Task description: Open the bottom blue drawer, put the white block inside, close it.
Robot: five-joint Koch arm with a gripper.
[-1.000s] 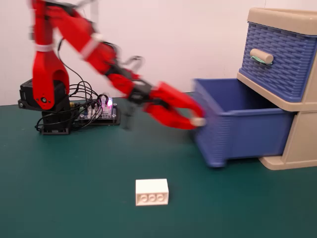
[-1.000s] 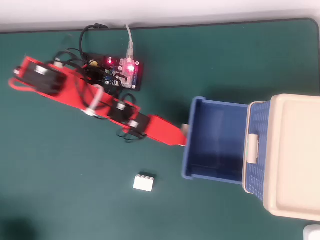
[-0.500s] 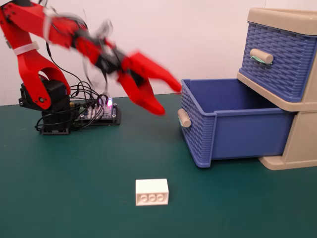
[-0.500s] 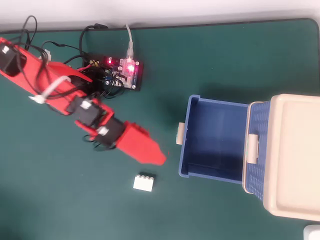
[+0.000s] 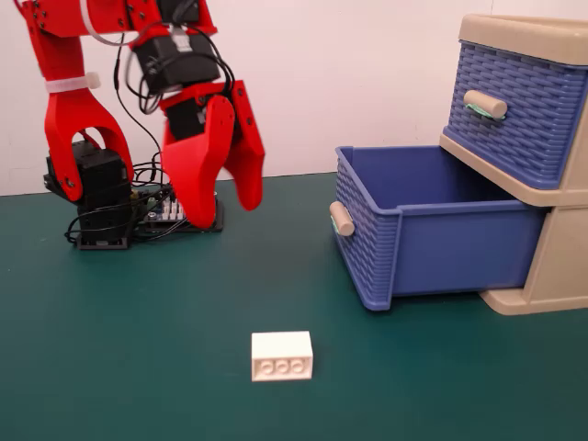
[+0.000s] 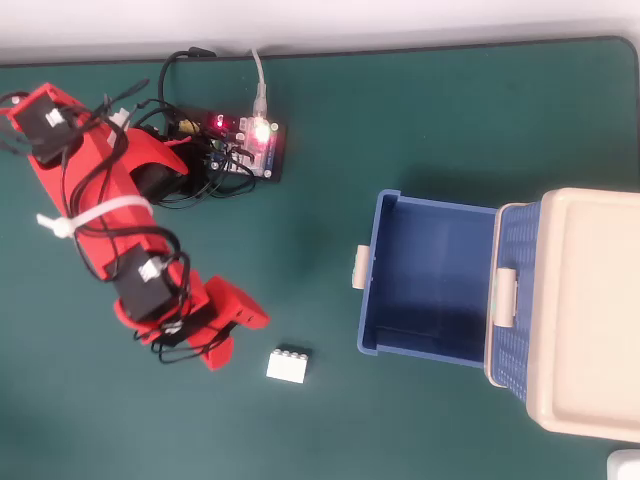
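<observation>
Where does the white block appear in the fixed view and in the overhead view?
Fixed view: the white block lies low in the picture, a little left of centre, on the green mat, hollow underside facing the camera.
Overhead view: the white block lies low, left of centre.
Shared landmark: the open bottom blue drawer, to its right in both.

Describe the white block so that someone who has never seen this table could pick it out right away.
Start at the beige cabinet with two blue drawers; the bottom blue drawer is pulled out and empty. On the green mat in front of it, toward the camera in the fixed view, lies the white block. It is the only small white brick, with three round tubes in its hollow underside.
</observation>
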